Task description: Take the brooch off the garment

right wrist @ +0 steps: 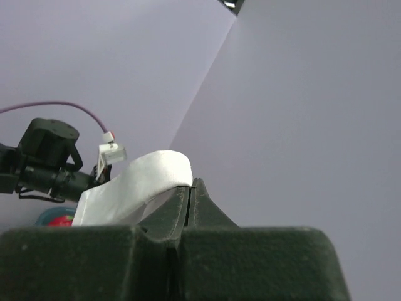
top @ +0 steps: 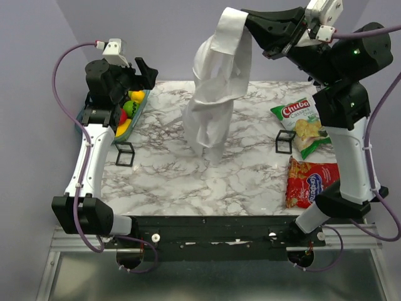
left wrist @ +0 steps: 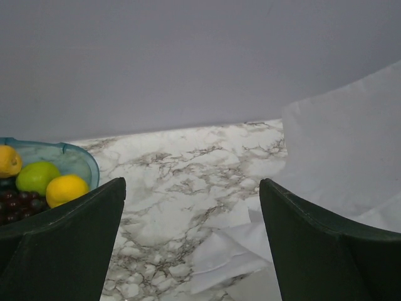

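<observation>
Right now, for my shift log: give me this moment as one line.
right gripper: shut on garment, held high, lower end on table | left gripper: open, empty | brooch: not visible

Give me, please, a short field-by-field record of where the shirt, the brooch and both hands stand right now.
right hand: shut on the garment, held high over the far side of the table
garment: hangs from that hand, lower folds reaching the table
left hand: open, empty, by the fruit bowl, apart from the garment
brooch: not visible in any view
other items: green snack bag, red snack bag, black square frames
</observation>
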Tool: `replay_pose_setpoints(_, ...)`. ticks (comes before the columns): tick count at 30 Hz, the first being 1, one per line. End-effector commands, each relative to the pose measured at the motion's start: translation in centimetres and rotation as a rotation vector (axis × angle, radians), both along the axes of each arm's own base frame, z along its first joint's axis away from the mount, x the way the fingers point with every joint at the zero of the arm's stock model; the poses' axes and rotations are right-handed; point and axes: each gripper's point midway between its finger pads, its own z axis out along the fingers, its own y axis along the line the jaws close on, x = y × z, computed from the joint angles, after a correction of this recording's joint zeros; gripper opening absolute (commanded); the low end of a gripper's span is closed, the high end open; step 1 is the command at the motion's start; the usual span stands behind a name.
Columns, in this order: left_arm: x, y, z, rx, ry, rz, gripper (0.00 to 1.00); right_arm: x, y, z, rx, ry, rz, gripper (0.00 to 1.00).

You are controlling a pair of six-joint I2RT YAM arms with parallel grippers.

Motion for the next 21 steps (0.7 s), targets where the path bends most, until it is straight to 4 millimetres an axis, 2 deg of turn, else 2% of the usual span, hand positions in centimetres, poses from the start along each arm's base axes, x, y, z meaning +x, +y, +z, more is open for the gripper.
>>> replay_pose_setpoints(1,1.7,-1.2,-2.2,-0.034,0.042,-0.07,0.95,4.0,-1.3,-6.9,-0.074,0.179,-0.171,0.01)
replay_pose_setpoints(2,1.7,-1.6,-2.4,-0.037,0.044,-0.091,0.95,6.5,-1.3,-12.6,-0.14,0.303,-0.22,0.01)
replay_pose_setpoints(3,1.8,-2.0,-3.1,-0.04,0.056,-0.118,0.95,6.2,-3.9,-13.2,-0.115,0.343,-0.27,0.01)
replay_pose_setpoints(4,1.7,-3.1,-3.8,-0.041,0.062,-0.188,0.95,7.2,-4.9,-16.1,-0.128,0.426,-0.306,0.01)
replay_pose_setpoints(5,1.5,-3.7,-4.4,-0.036,0.071,-0.226,0.95,8.9,-6.2,-21.0,-0.155,0.546,-0.36,0.01)
replay_pose_setpoints(6,1.3,-4.3,-5.6,-0.019,0.087,-0.271,0.95,10.2,-8.8,-23.7,-0.129,0.654,-0.425,0.01)
replay_pose_setpoints(8,0.8,-6.2,-8.9,0.082,0.131,-0.366,0.93,11.3,-12.0,-27.4,-0.102,0.767,-0.511,0.01)
replay_pose_setpoints(9,0.4,-7.0,-10.4,0.127,0.156,-0.401,0.92,12.2,-14.2,-31.1,-0.105,0.863,-0.57,0.01)
replay_pose_setpoints(10,-0.5,-7.5,-12.8,0.169,0.225,-0.436,0.9,12.7,-15.0,-32.9,-0.117,0.905,-0.597,0.01)
replay_pose_setpoints(11,-0.8,-7.9,-14.1,0.279,0.197,-0.475,0.9,13.1,-15.7,-34.5,-0.128,0.942,-0.62,0.01)
replay_pose_setpoints(12,-2.3,-9.5,-16.3,0.318,0.226,-0.537,0.9,13.1,-16.4,-36.7,-0.153,0.987,-0.636,0.01)
replay_pose_setpoints(14,-4.2,-10.9,-18.5,0.4,0.219,-0.621,0.9,13.1,-16.9,-38.9,-0.171,1.034,-0.638,0.01)
replay_pose_setpoints(15,-5.7,-12.3,-20.6,0.482,0.197,-0.706,0.9,13.0,-17.2,-39.6,-0.174,1.049,-0.639,0.01)
replay_pose_setpoints(16,-6.7,-13.0,-21.7,0.52,0.195,-0.755,0.9,12.7,-17.4,-41.3,-0.19,1.083,-0.636,0.01)
replay_pose_setpoints(18,-7.8,-14.0,-23.9,0.622,0.168,-0.852,0.9,12.5,-17.5,-42.6,-0.204,1.112,-0.631,0.01)
replay_pose_setpoints(19,-8.9,-15.0,-26.0,0.644,0.212,-0.919,0.9,12.4,-17.7,-43.3,-0.205,1.129,-0.637,0.01)
replay_pose_setpoints(21,-9.4,-16.2,-27.0,0.688,0.214,-0.988,0.9,12.5,-18.1,-44.0,-0.193,1.164,-0.644,0.01)
